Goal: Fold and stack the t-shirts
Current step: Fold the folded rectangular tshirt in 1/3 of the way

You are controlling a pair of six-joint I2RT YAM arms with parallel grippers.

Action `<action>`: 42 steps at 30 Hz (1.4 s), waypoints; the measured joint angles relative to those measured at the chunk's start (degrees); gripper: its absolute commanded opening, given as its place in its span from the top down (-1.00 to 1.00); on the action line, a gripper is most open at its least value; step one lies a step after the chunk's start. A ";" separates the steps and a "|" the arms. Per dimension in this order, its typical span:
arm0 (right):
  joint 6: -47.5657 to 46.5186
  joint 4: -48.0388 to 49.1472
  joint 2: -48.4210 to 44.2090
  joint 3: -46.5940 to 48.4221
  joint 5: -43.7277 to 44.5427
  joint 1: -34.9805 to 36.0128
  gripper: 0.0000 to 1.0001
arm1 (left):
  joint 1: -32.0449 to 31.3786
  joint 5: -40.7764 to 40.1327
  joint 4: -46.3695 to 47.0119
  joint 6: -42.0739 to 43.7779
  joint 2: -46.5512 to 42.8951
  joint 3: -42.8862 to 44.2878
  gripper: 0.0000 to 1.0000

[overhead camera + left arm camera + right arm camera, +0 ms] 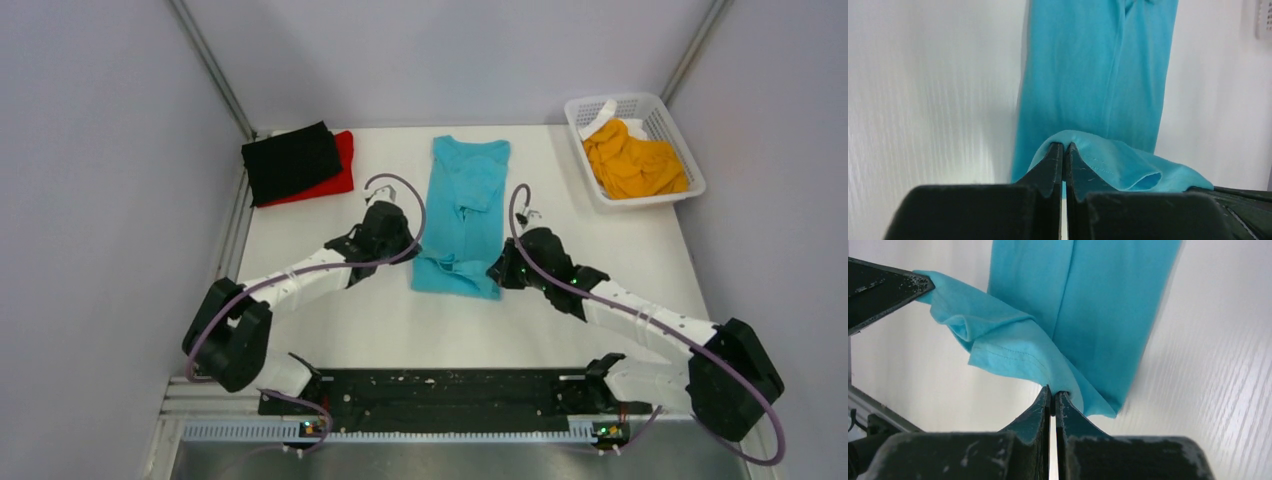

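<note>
The turquoise-blue t-shirt [463, 210] lies as a long narrow strip down the middle of the table, its near hem raised. My left gripper [408, 250] is shut on the hem's left corner [1083, 150]. My right gripper [497, 272] is shut on the hem's right corner [1068, 377]. The hem sags between them. The black t-shirt [290, 160] lies folded on the folded red t-shirt [340, 170] at the far left. The orange-yellow t-shirt [632, 160] sits crumpled in the basket.
A white mesh basket [690, 160] stands at the far right corner. Grey walls close the table in on three sides. A black rail [440, 395] runs along the near edge between the arm bases.
</note>
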 measured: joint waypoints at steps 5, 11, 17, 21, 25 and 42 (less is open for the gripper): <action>-2.34 4.70 6.88 4.46 -1.79 -3.45 1.00 | 2.64 0.70 0.50 3.63 7.02 8.33 1.00; -3.65 8.11 10.91 7.85 -2.29 -8.68 1.00 | 4.92 3.54 0.11 6.27 15.47 16.09 1.00; -5.33 8.94 14.51 10.27 -3.45 -12.35 1.00 | 6.93 6.64 -1.86 7.69 20.46 20.15 1.00; -5.88 9.92 17.62 11.47 -4.90 -14.62 1.00 | 8.00 8.31 -2.23 8.63 22.29 21.92 0.99; -6.25 12.00 20.11 11.54 -6.56 -16.13 1.00 | 8.57 10.23 -2.23 9.42 24.85 24.57 0.97; -6.93 13.88 35.17 21.75 -10.51 -20.13 -0.81 | 11.61 12.87 -7.28 12.04 31.58 32.94 -0.98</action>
